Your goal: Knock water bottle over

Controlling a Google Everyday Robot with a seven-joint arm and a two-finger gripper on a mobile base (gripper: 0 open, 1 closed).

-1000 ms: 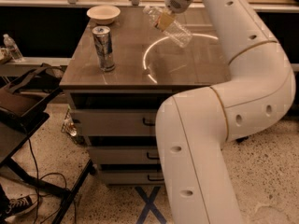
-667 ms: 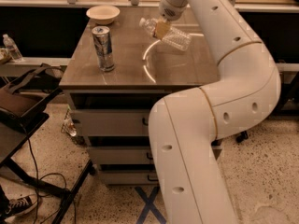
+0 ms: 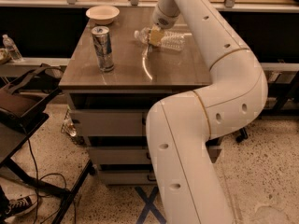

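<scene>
The water bottle (image 3: 172,40) is clear ribbed plastic and lies on its side on the brown table top (image 3: 126,69), toward the back right, with its cap end pointing left. My gripper (image 3: 155,36) has its fingers around the bottle's middle and hides part of it. The white arm reaches in from the lower right and arcs over the table's right side.
A silver-blue drink can (image 3: 103,48) stands upright at the left of the table. A white bowl (image 3: 103,14) sits at the back left. A small clear bottle (image 3: 11,48) stands on a shelf far left. Drawers are under the table, and a dark stand and cables are at the lower left.
The bottle went from tilted in the gripper to lying flat on the table. My gripper moved left and down along with it.
</scene>
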